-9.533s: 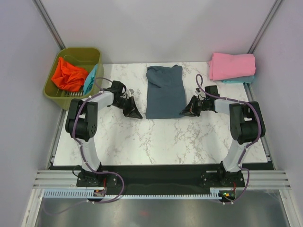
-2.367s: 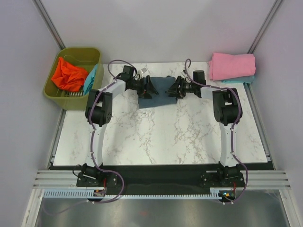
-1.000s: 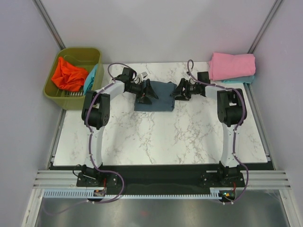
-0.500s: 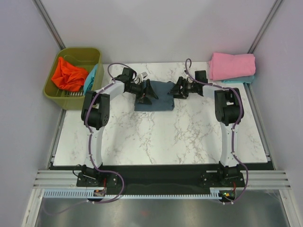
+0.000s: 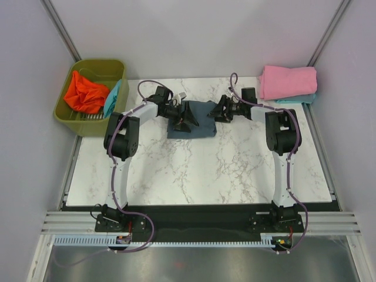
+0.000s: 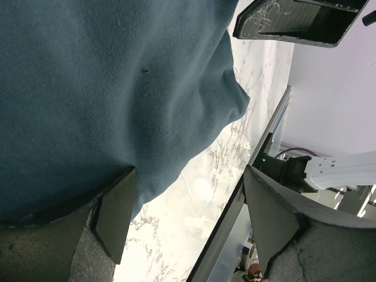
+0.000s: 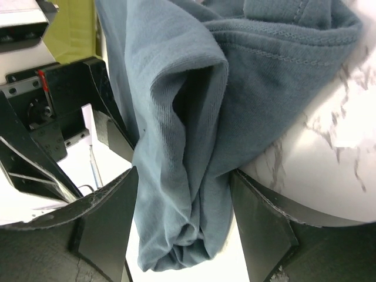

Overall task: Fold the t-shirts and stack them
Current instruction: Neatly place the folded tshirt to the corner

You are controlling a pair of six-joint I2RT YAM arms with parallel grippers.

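Note:
The slate blue-grey t-shirt (image 5: 200, 126) lies folded into a small rectangle at the back middle of the table. My left gripper (image 5: 188, 116) hovers over the shirt's left half, open. In the left wrist view one of its fingers (image 6: 114, 214) rests at the cloth's (image 6: 106, 88) edge, with bare marble between the jaws. My right gripper (image 5: 221, 111) is at the shirt's right edge, open. In the right wrist view the bunched fold (image 7: 188, 176) lies loosely between its fingers (image 7: 264, 229). A folded pink t-shirt (image 5: 288, 81) sits on a teal one (image 5: 296, 98) at the back right.
An olive-green bin (image 5: 120, 69) stands off the table's back left corner. It holds a crumpled orange-red t-shirt (image 5: 85, 93) and a teal one (image 5: 111, 98). Grey walls close in the back and sides. Marble table (image 5: 194, 170) stretches toward the arm bases.
My left gripper has slid right, from the shirt's left edge to over its left half. My right gripper shifted slightly back. The shirt has been folded shorter and lies a little further left.

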